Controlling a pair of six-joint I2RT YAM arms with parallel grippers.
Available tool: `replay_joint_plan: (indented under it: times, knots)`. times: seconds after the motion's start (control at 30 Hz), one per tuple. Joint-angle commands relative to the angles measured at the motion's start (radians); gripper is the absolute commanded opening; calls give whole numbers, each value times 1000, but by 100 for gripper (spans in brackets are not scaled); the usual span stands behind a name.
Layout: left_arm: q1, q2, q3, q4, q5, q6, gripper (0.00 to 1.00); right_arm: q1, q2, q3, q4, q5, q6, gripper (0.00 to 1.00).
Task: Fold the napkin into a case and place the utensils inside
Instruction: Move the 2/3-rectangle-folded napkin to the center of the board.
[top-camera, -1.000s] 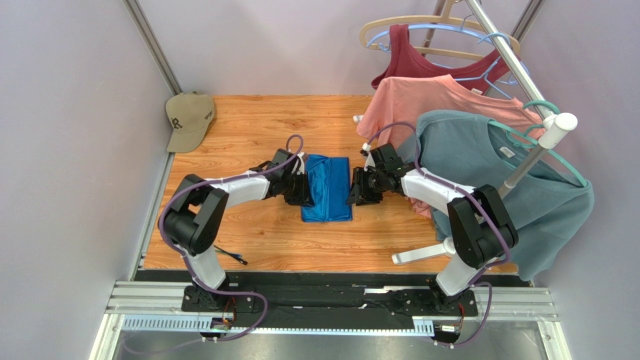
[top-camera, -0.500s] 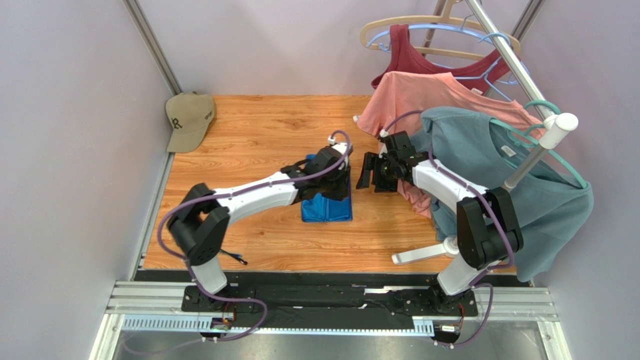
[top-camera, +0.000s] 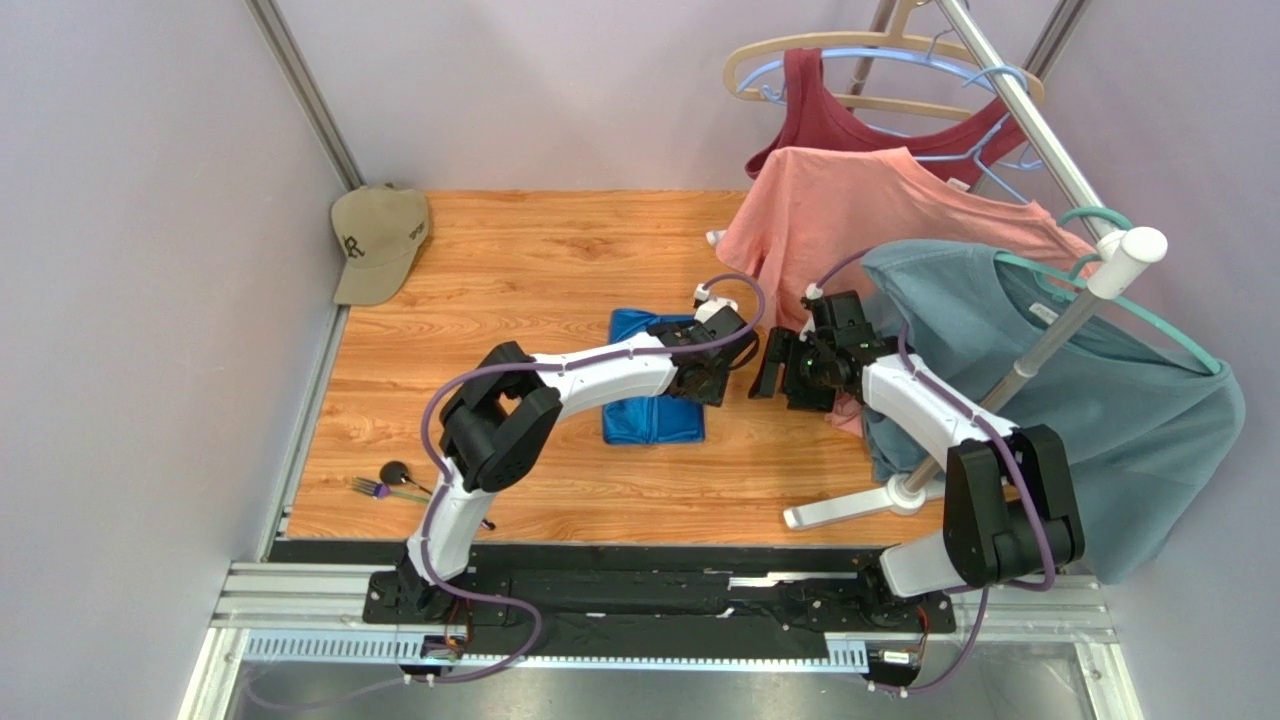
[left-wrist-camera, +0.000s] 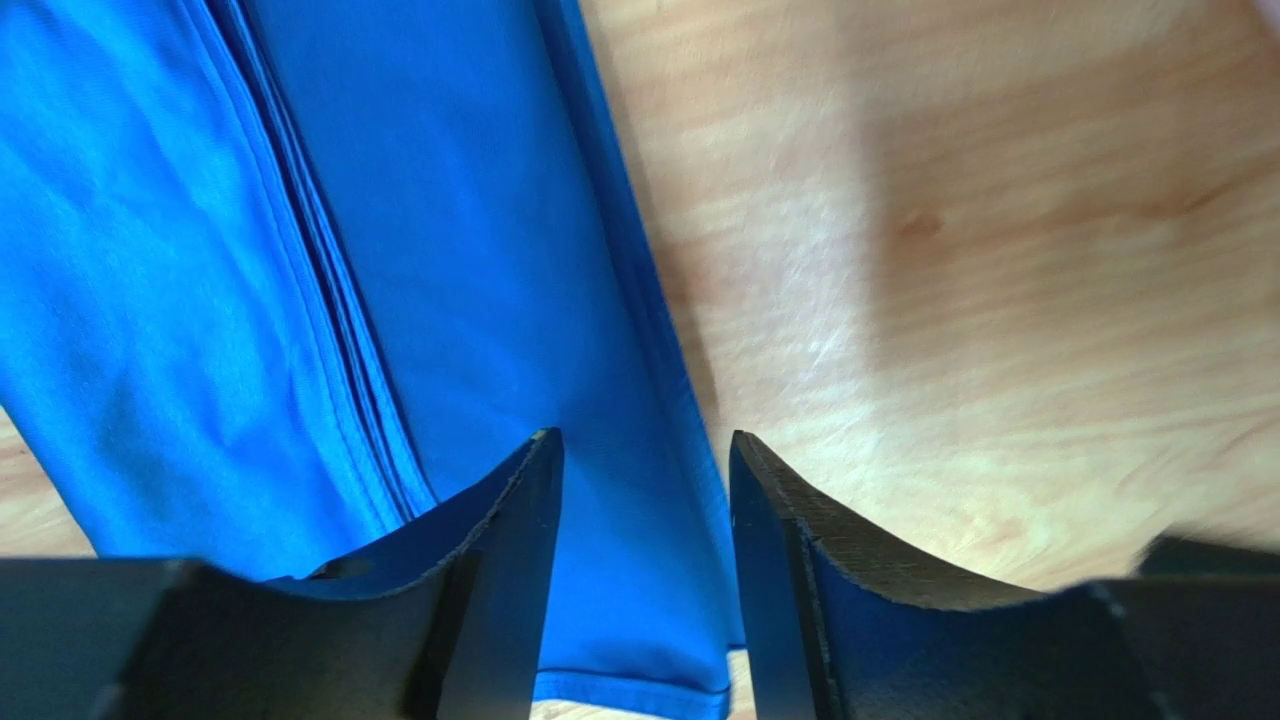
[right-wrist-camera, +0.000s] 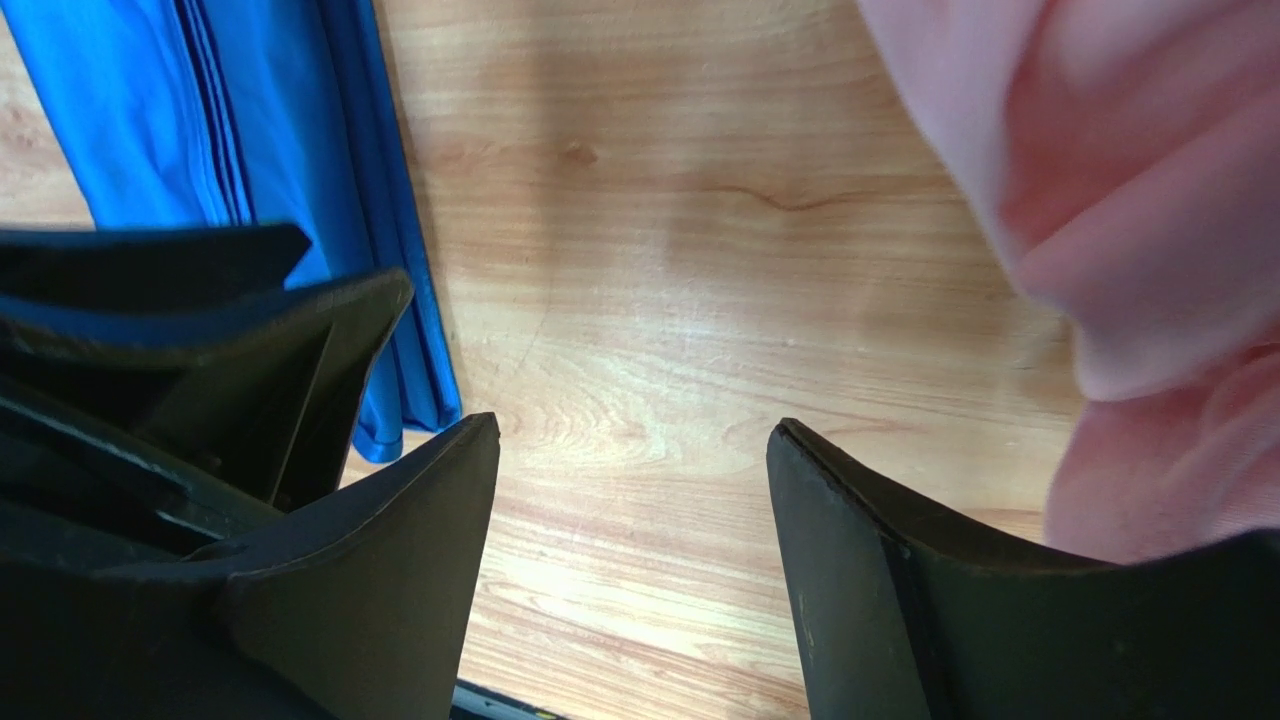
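Folding is not done yet: napkin (top-camera: 654, 420) lies folded at worktop (top-camera: 511, 270) centre, left end effector (left-wrist-camera: 643, 443) and right end effector (right-wrist-camera: 631, 428) spread, nothing pinched, at its 3 o'clock edge; utensils (top-camera: 383, 483) at 8 o'clock must be fetched afterwards.

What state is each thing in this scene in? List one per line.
napkin, folded, lying flat
utensils, loose near the left edge, outside the napkin
left gripper, open, empty, over the napkin's edge
right gripper, open, empty, over the table
cap, lying at the far left corner
teal T-shirt, hanging up
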Motion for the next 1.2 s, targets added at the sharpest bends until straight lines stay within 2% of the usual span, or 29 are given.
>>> replay_joint_plan:
  times: [0.0, 0.1, 0.5, 0.63, 0.67, 0.77, 0.9, 1.03, 1.07, 1.13, 1.17]
  knots:
    - [-4, 50, 156, -135, -52, -68, 54, 0, -44, -4, 61, -34, 1, 71]
    - [-4, 93, 208, -209, -55, -115, 54, 2, -55, 4, 70, -43, 9, 72]
    - [-3, 193, 274, -255, -72, -117, 48, 0, -63, 22, 67, -58, 4, 73]
    - [-4, 172, 230, -257, -53, -134, 38, 3, -29, 36, 76, -91, 4, 73]
    - [-4, 159, 190, -246, -50, -141, 31, 3, -21, 39, 81, -97, 7, 73]
    - [-4, 98, 101, -217, -49, -145, 21, 3, -8, 53, 79, -100, 7, 73]
    - [-4, -11, -46, -201, -40, -168, 20, 3, -26, 65, 64, -92, -2, 73]
    - [-14, -132, -203, -111, 23, -154, 22, 3, -47, 54, 61, -81, -11, 73]
    - [-14, -155, -238, -68, 34, -139, 31, 5, -46, 56, 58, -81, -15, 73]
    - [-14, -201, -253, -33, 62, -120, 43, 3, -41, 51, 61, -94, -17, 73]
    - [-14, -207, -238, -20, 66, -97, 43, 3, -40, 42, 65, -97, -16, 73]
